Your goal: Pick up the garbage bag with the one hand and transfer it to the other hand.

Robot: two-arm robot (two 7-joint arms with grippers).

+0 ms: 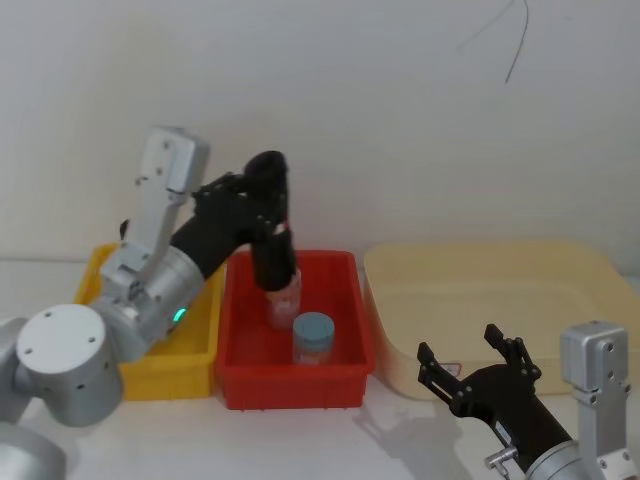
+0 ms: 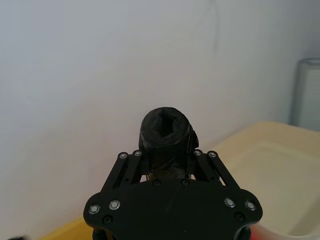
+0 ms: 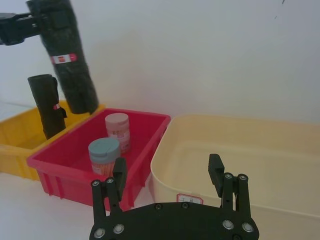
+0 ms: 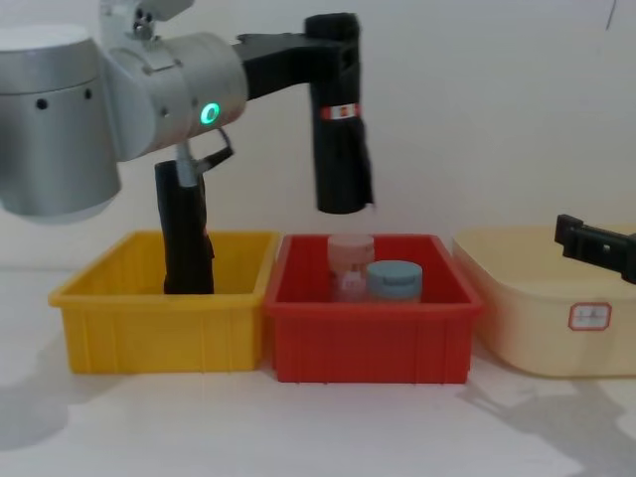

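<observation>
The place looks like a robot test lab. A red bin [image 4: 368,338] stands on a plain white table [image 4: 298,427] in front of a plain white wall [image 1: 400,100]. Close beside the red bin on its left sits a matching yellow bin [image 4: 159,328], and to its right a cream tub [image 4: 527,298] with a small printed label [image 4: 590,316] on its front. Inside the red bin stand a pink-lidded jar [image 3: 118,131] and a blue-lidded jar [image 3: 104,155], set out like props. Up and to the left of the red bin, a silver robot arm [image 4: 169,89] with a green ring light ends in the left gripper [image 4: 320,50], clamped on a roll of garbage bags [image 4: 340,169] that hangs in the air above the red bin.
</observation>
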